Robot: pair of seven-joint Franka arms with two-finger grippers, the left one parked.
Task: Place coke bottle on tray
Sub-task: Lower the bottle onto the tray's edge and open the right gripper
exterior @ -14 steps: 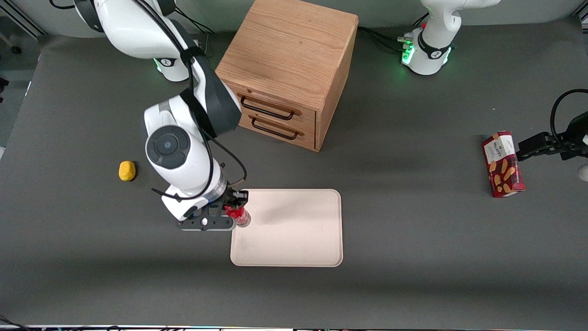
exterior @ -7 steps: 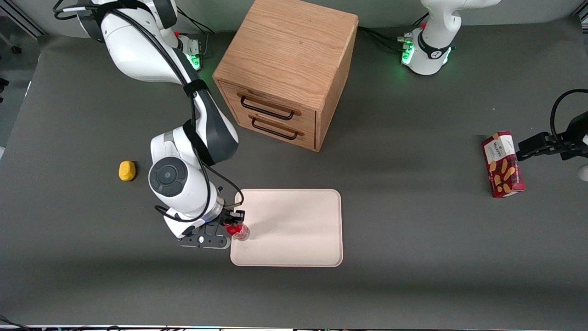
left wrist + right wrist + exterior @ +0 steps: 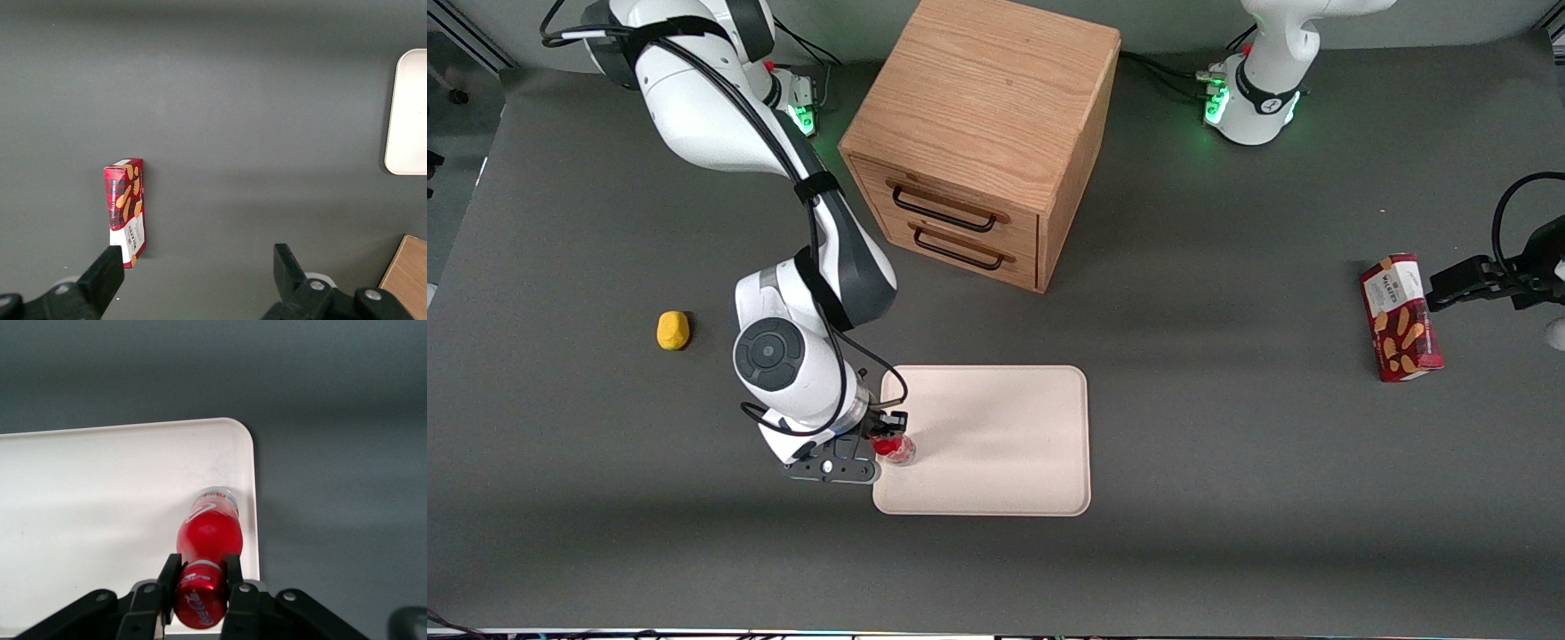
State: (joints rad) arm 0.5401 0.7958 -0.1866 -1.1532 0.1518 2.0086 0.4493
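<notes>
My gripper [image 3: 882,436] is shut on the coke bottle [image 3: 893,449], a small bottle with a red cap and red wrap. In the right wrist view the fingers [image 3: 169,573] clamp the bottle [image 3: 208,533] at its neck just under the cap. The bottle stands upright with its clear base on or just above the cream-pink tray [image 3: 996,444], near the tray's edge toward the working arm's end. In the right wrist view the tray [image 3: 100,493] spreads under the bottle, its rounded corner close by.
A wooden two-drawer cabinet [image 3: 983,133] stands farther from the camera than the tray. A yellow lump [image 3: 673,330] lies toward the working arm's end. A red snack box [image 3: 1400,317] lies toward the parked arm's end and shows in the left wrist view [image 3: 125,210].
My gripper has carried the bottle nearer to the camera and lower, along the tray's edge and a little farther over the tray. The grip on the bottle is unchanged.
</notes>
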